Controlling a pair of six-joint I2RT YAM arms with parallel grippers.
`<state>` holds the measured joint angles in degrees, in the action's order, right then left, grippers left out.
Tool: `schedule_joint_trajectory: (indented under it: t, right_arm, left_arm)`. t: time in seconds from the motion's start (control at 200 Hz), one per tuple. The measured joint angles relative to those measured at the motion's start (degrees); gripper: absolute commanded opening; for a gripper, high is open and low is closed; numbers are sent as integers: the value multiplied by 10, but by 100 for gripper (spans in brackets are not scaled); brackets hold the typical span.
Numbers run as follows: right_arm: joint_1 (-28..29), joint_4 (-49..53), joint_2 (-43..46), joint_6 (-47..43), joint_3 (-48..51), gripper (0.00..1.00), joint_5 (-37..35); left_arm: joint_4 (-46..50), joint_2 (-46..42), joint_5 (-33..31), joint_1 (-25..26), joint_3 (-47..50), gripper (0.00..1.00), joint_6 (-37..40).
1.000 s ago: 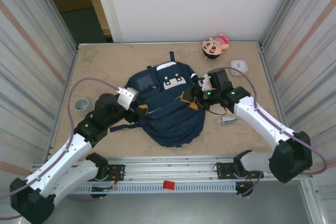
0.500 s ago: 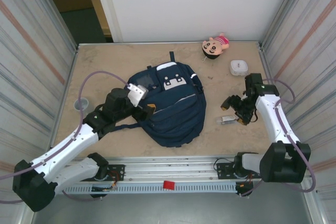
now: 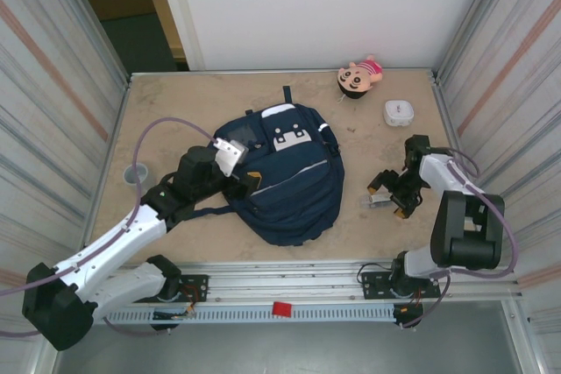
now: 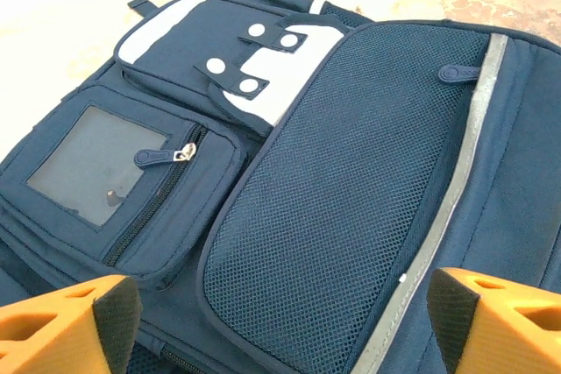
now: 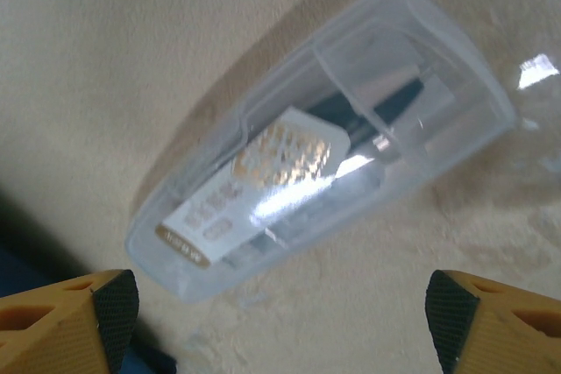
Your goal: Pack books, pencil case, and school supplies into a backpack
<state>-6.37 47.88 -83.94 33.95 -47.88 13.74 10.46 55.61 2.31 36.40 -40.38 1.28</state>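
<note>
The navy backpack [image 3: 285,177] lies flat mid-table, its mesh pocket [image 4: 351,172], grey square panel [image 4: 92,168] and white patches facing up. My left gripper [image 3: 250,183] hovers open over its left side, with the orange fingers [image 4: 66,326] wide apart above the mesh and nothing between them. On the bare table to the right of the backpack lies a small clear oblong case [image 5: 324,137], one of the school supplies [image 3: 377,202], with a label and dark items inside. My right gripper [image 3: 390,197] stands open just above it, not touching. The books and the pencil case are hidden.
A pink plush doll [image 3: 359,76] and a white rounded box [image 3: 399,112] sit at the back right. A small grey ring [image 3: 134,174] lies by the left wall. Metal walls close in both sides.
My right arm left the backpack, swung right and came down over the clear case with its jaws opening. The left arm shifted slightly right over the backpack's left side.
</note>
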Motion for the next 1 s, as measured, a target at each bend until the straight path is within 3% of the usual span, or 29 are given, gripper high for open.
schedule_joint_trajectory:
  t: [0.431,0.817,0.997]
  right_arm:
    - [-3,-60,-82,-2,-41,86,26]
    - [28,-22,-111,-44,-68,78,-20]
    - [61,2,-125,-49,-75,67,-40]
  left_arm:
    - [0,0,-12,0,0,87,0]
    - [0,0,-20,0,0,88,2]
    - [0,0,-20,0,0,88,2]
